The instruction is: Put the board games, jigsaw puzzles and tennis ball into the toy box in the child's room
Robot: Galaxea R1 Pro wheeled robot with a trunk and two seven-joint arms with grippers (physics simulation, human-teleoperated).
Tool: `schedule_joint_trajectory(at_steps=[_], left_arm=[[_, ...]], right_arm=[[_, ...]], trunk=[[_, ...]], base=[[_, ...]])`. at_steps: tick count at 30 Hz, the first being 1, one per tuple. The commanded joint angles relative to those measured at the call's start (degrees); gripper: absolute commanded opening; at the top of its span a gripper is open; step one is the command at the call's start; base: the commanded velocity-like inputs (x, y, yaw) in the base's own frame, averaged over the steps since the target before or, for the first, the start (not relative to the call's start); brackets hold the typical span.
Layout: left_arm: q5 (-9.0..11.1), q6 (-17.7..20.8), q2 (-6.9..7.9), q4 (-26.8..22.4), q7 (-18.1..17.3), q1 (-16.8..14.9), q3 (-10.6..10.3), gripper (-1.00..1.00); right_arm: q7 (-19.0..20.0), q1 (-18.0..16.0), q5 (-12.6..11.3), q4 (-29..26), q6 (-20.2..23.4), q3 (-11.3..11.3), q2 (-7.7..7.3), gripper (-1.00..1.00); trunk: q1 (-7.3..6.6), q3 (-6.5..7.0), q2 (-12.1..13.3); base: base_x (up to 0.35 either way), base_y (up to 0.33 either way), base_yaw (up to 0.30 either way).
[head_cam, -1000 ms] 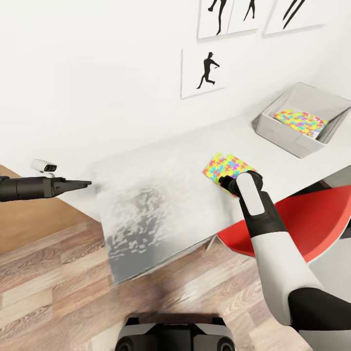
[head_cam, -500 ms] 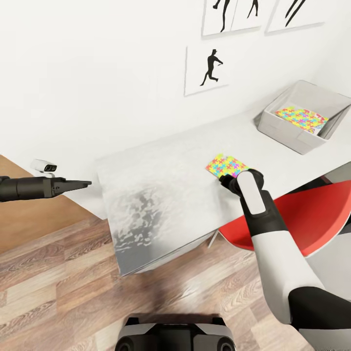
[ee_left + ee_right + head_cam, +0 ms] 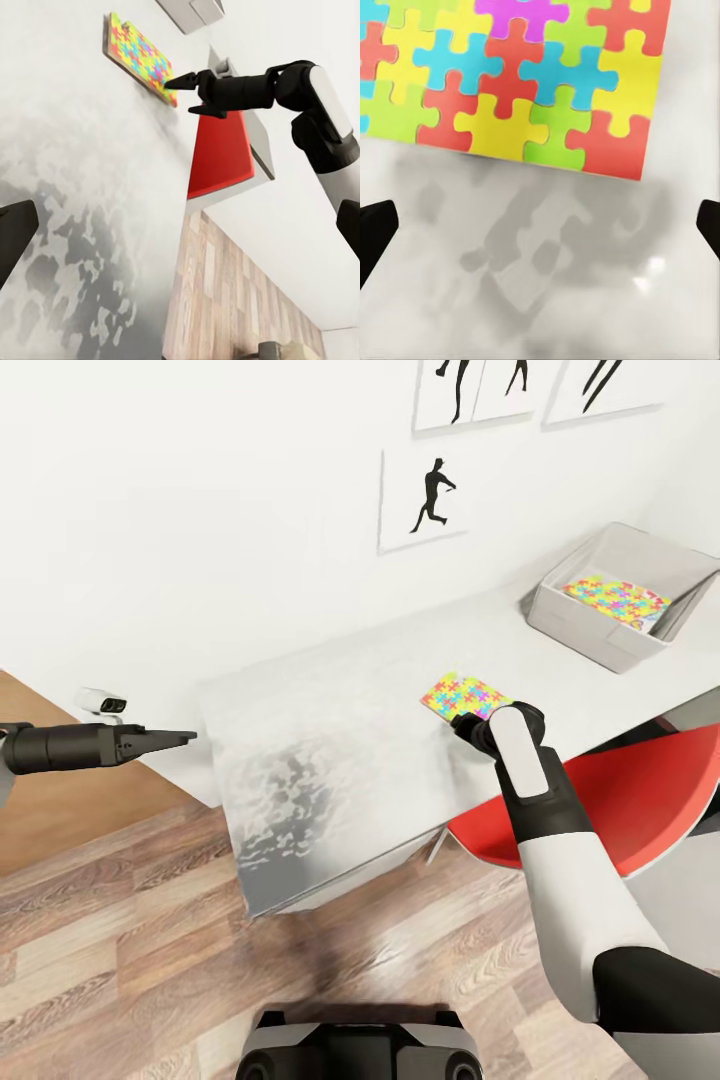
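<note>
A multicoloured jigsaw puzzle lies flat on the pale table. My right gripper is at the puzzle's near edge, open. In the right wrist view the puzzle lies just ahead of the wide-spread fingertips, with nothing between them. The left wrist view shows one right finger above the puzzle's corner, not touching it. A second jigsaw puzzle lies inside the toy box at the table's far right. My left gripper hovers open off the table's left end. The board games, tennis ball and bed are out of view.
A red chair stands tucked under the table beside my right arm. A white wall with black baseball-player pictures runs behind the table. Wood-plank floor lies in front and to the left.
The head camera shifted a little. My right gripper stays at the puzzle's near edge, and my left gripper edged slightly towards the table end.
</note>
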Motion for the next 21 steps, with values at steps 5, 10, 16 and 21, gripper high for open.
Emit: schedule_joint_trajectory(at_steps=[5,10,16,21], left_arm=[[0.05,0.6,-0.03,-0.04,-0.15,-0.04,-0.06,1.0],[0.05,0.61,-0.04,-0.06,-0.15,-0.03,-0.07,1.0],[0.05,0.68,-0.04,-0.07,-0.16,-0.03,-0.01,1.0],[0.05,0.67,-0.04,-0.07,-0.17,-0.05,0.01,1.0]], right_arm=[[-0.81,-0.1,-0.45,-2.86,4.17,-0.32,0.01,1.0],[-0.96,-0.18,-0.45,-5.53,6.69,-0.59,0.01,1.0],[-1.0,-0.25,-0.45,-7.38,7.52,-0.72,0.0,1.0],[-1.0,-0.27,-0.45,-7.81,7.67,-0.74,-0.03,1.0]], trunk=[[0.03,-0.08,-0.09],[0.03,-0.08,-0.09],[0.03,-0.08,-0.09],[0.03,-0.08,-0.09]], base=[[-0.013,0.0,0.0],[-0.003,0.0,0.0],[0.075,-0.057,0.0],[0.144,-0.129,0.0]])
